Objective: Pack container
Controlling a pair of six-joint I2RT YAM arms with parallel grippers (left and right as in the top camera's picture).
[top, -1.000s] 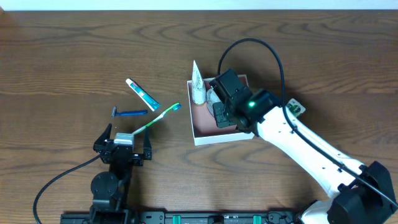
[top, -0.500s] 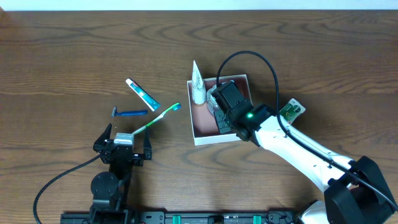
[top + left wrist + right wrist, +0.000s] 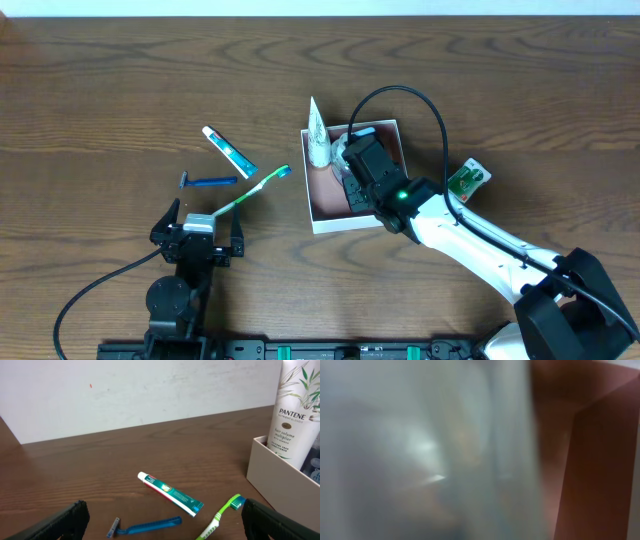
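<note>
The container [image 3: 345, 222], a shallow white-walled box with a pinkish-brown floor, sits mid-table; its wall shows in the left wrist view [image 3: 280, 470]. A white Pantene tube [image 3: 317, 135] leans in its left corner, also in the left wrist view [image 3: 295, 410]. My right gripper [image 3: 352, 165] is down inside the box over a pale item; its fingers are hidden, and the right wrist view is a pale blur with box floor [image 3: 600, 460] at right. My left gripper [image 3: 197, 238] rests open and empty at the near left; its fingers frame the left wrist view [image 3: 162, 515].
A toothpaste tube [image 3: 229, 151], a blue razor [image 3: 207, 182] and a green toothbrush [image 3: 255, 188] lie on the table left of the box. A green packet [image 3: 467, 178] lies right of the box beside my right arm.
My right gripper has sunk lower into the box and shifted slightly toward its front. The arm has swung aside, uncovering the green packet. The left arm has not moved.
</note>
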